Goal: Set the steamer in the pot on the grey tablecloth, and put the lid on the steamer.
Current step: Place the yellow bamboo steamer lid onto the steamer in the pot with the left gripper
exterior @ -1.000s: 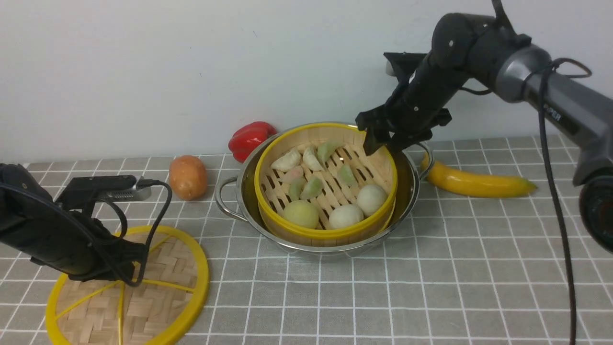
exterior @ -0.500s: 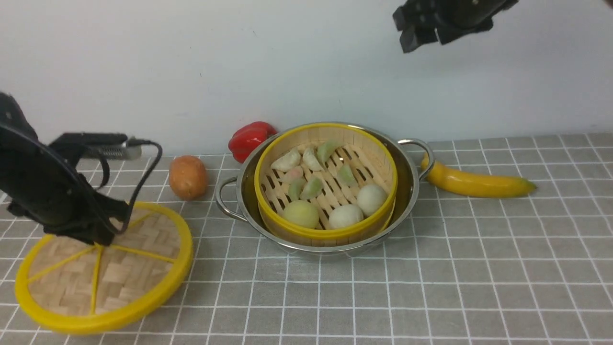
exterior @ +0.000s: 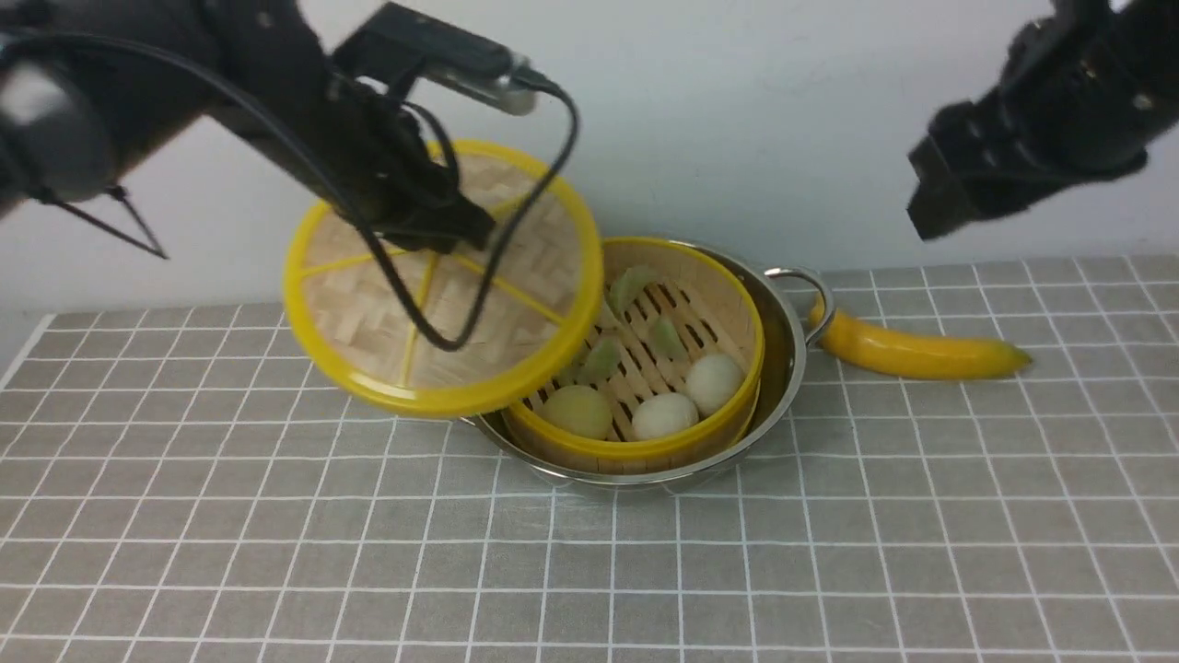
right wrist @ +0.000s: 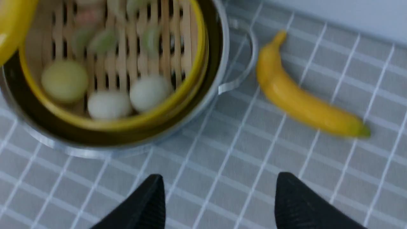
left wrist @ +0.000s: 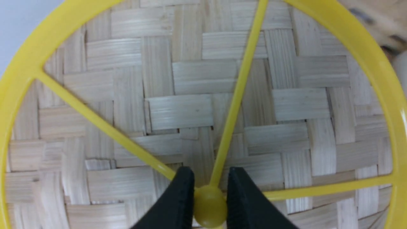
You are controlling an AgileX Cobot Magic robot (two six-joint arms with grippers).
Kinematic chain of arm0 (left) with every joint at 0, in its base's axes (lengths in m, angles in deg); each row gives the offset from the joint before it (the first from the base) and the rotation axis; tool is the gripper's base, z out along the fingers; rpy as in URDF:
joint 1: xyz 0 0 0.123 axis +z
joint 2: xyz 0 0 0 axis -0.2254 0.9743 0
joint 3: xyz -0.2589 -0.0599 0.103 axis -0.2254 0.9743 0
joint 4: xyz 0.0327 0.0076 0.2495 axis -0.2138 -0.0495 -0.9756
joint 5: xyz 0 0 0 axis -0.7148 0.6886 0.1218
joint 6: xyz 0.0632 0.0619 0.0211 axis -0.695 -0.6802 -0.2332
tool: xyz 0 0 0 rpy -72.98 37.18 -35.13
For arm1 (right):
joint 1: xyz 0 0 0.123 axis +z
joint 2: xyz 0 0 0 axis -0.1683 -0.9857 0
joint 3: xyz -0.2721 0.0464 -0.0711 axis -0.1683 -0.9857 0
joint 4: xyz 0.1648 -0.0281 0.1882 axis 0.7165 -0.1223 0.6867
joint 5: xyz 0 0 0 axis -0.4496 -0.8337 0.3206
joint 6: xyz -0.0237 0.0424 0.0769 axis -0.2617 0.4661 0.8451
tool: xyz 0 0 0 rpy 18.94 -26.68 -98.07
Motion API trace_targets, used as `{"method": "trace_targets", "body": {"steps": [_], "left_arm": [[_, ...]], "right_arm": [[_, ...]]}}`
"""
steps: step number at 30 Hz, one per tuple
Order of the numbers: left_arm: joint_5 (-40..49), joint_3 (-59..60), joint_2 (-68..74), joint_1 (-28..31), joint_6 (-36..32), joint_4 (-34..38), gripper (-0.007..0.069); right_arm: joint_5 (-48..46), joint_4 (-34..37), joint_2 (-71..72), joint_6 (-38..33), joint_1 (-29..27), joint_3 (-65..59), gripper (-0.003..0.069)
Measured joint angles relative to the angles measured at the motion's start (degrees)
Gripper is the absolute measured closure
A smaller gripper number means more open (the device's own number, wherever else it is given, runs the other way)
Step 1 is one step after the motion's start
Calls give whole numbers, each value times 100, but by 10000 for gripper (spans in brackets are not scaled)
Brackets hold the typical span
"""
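My left gripper [left wrist: 210, 174] pinches the lid [exterior: 359, 322] by its hub, tilted over the steamer's [exterior: 645, 449] nine o'clock edge. The steamer sits in the pot [exterior: 786, 350]; my right gripper [right wrist: 220, 179] hangs open, empty.

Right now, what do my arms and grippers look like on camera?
The left arm and right arm are black. The left carries a boxy black wrist camera with a silvery end and a looping black cable. The left gripper and right gripper have black, tapering, pointed fingers. No markings legible.
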Motion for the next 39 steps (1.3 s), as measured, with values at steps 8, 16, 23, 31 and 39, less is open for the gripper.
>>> {"method": "trace_targets", "body": {"steps": [8, 16, 23, 31, 39], "left_arm": [[-149, -516, 827, -638, 0, -7, 501], [-407, -648, 1008, -886, -57, -14, 501], [-494, -670, 1220, -958, -68, -3, 501], [-772, -677, 1302, -977, -96, 96, 501], [-814, -677, 1315, -982, -100, 105, 501]], "right_arm": [[156, -442, 2231, 259, 0, -1440, 471], [72, -873, 3664, 730, 0, -1670, 673], [0, -891, 3839, 798, 0, -1675, 673], [-5, -891, 3839, 810, 0, -1675, 671], [-5, -891, 3839, 797, 0, -1681, 671]]}}
